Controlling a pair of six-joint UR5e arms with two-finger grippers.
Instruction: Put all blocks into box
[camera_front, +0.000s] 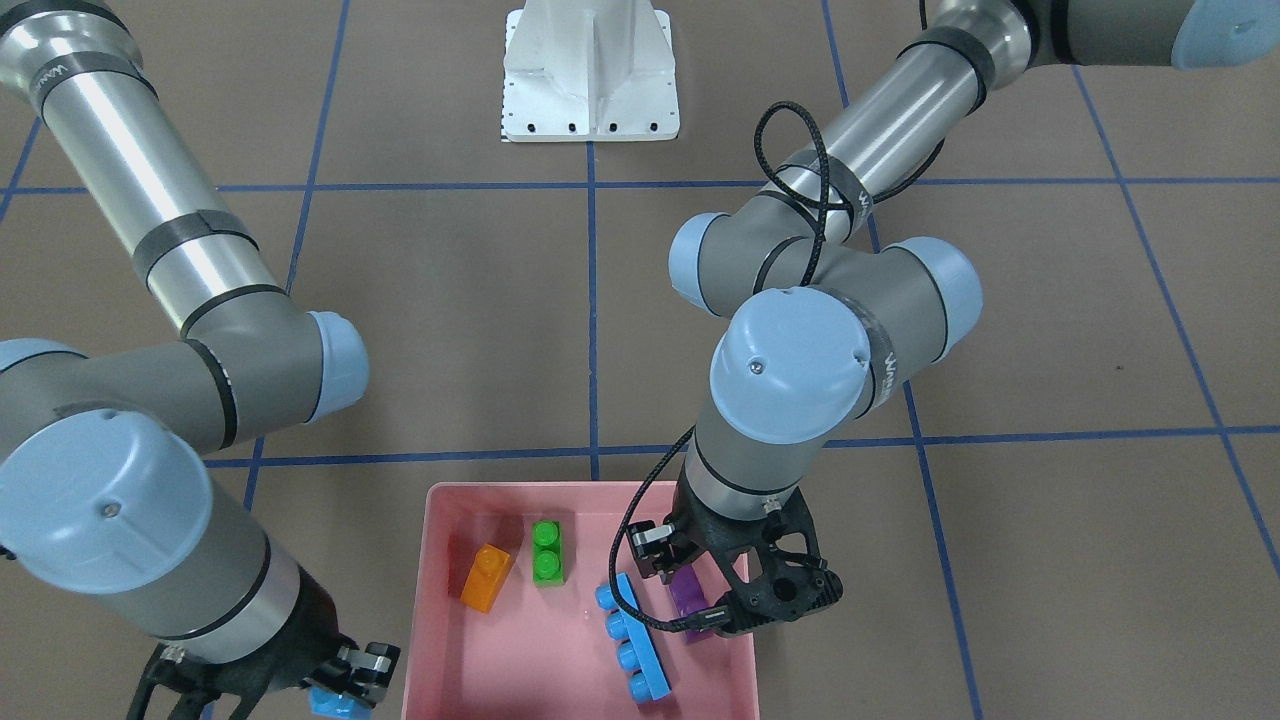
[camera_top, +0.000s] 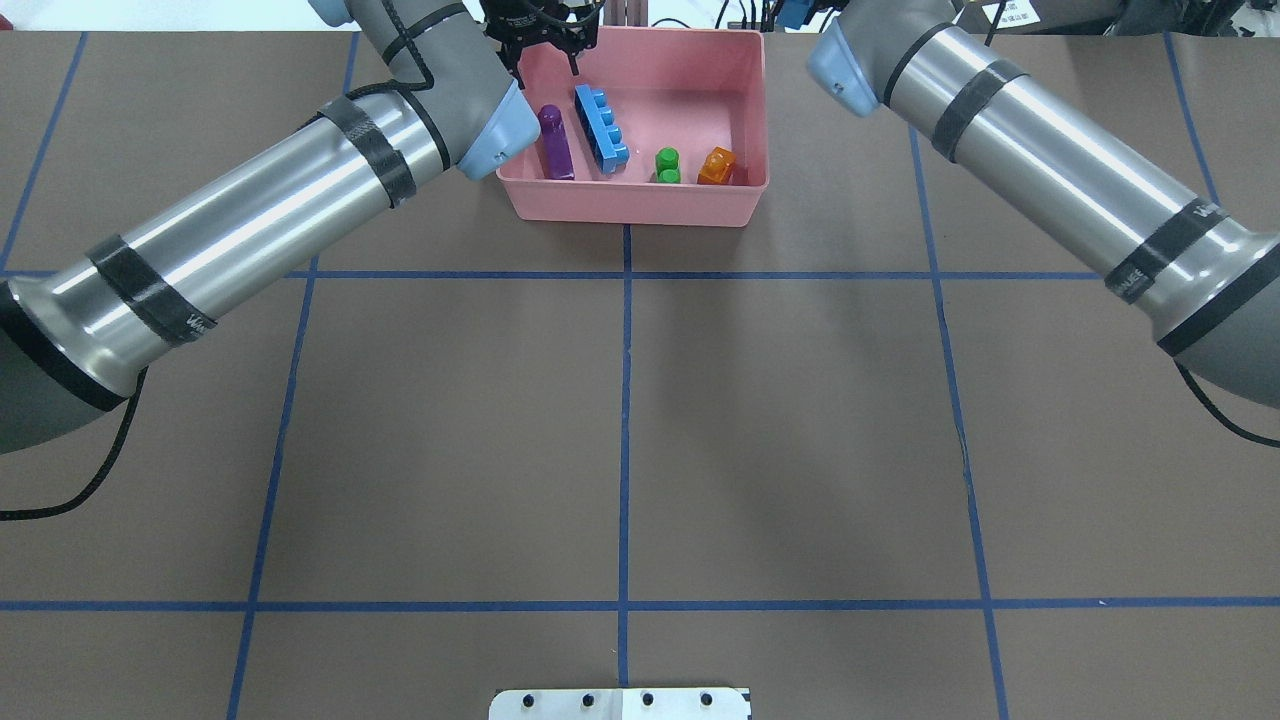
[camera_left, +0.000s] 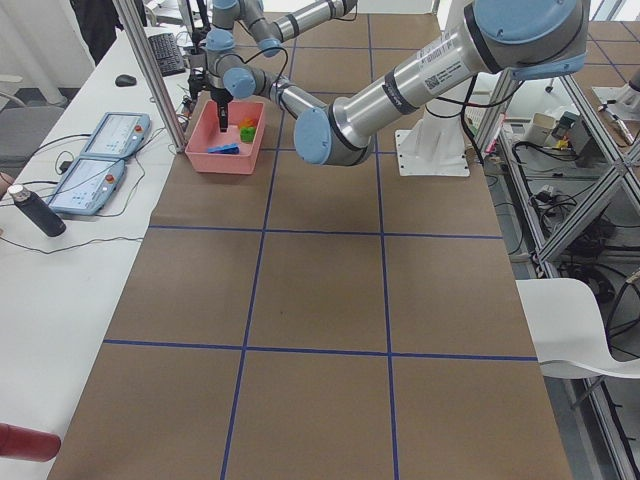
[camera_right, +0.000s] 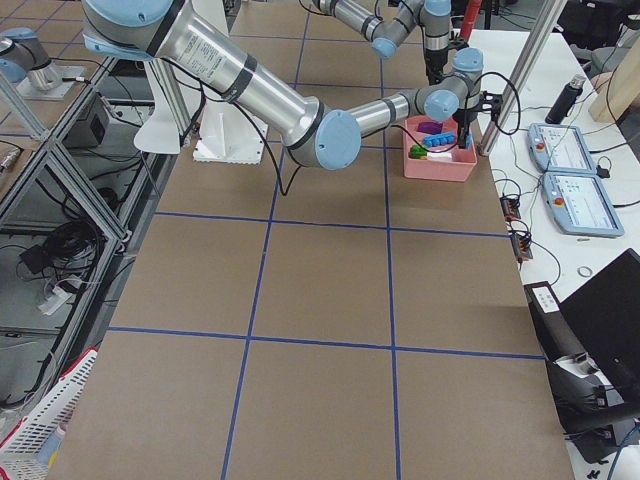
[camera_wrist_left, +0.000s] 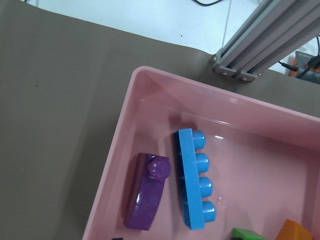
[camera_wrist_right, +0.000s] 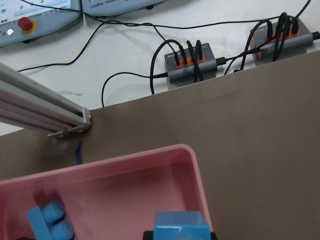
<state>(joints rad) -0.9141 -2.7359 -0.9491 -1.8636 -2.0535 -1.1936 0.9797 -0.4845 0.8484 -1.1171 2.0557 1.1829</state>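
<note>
The pink box (camera_front: 418, 620) sits at the table's far edge from the robot (camera_top: 630, 205). In it lie the orange brick (camera_front: 487, 577), the green brick (camera_front: 547, 552), the long blue brick (camera_front: 632, 648) and the purple brick (camera_front: 688, 597). The left wrist view shows the purple brick (camera_wrist_left: 147, 197) beside the long blue brick (camera_wrist_left: 195, 180). My left gripper (camera_top: 547, 60) hangs open and empty over the box's purple end. My right gripper (camera_front: 345, 690) is shut on the small blue brick (camera_front: 335, 703), just outside the box's other end; it shows over the box rim (camera_wrist_right: 200, 185) in the right wrist view (camera_wrist_right: 180, 225).
The white robot base (camera_front: 590, 80) stands at the table's near edge. An aluminium frame post (camera_wrist_left: 265, 45) rises just behind the box. Cable hubs (camera_wrist_right: 192, 67) and control pendants (camera_left: 110, 150) lie on the white bench beyond the table.
</note>
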